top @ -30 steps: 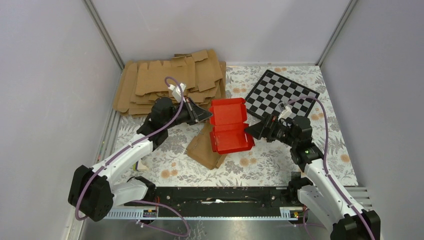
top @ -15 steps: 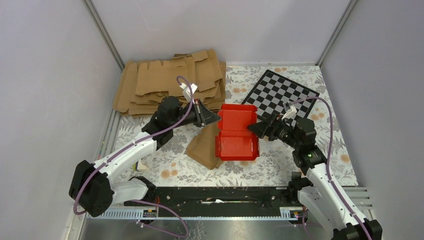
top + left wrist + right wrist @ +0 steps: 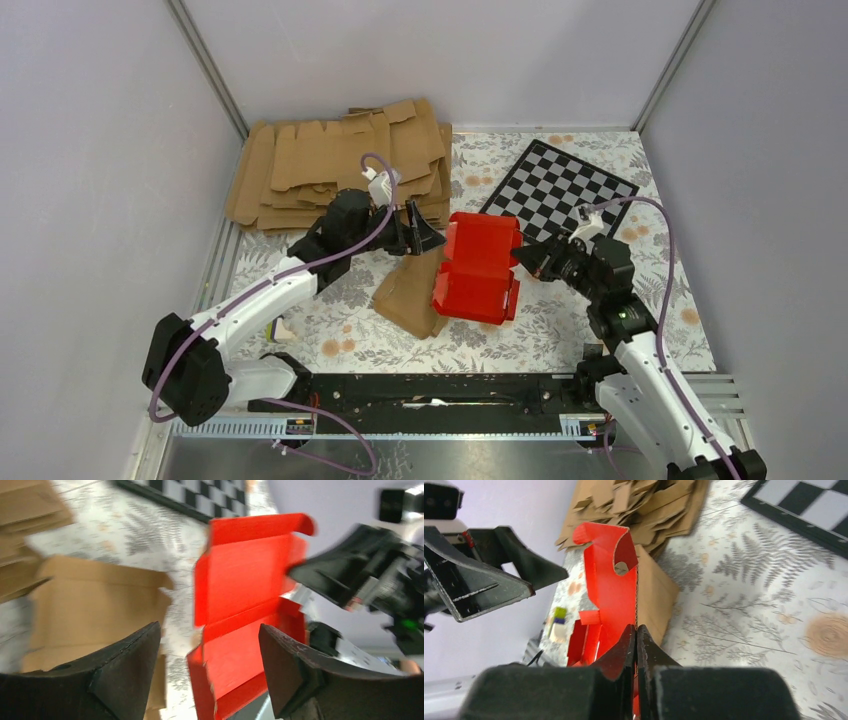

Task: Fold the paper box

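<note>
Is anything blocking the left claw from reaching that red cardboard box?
Nothing visible. The left gripper faces the bright red card box across open air; the brown cardboard piece lies below. The right gripper pinches the box's other side.

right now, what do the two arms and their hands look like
The left arm and right arm have white links and black joints. A purple cable loops along each. The left hand and right hand are black with two wedge-shaped fingers. A small green light glows on the right arm.
</note>
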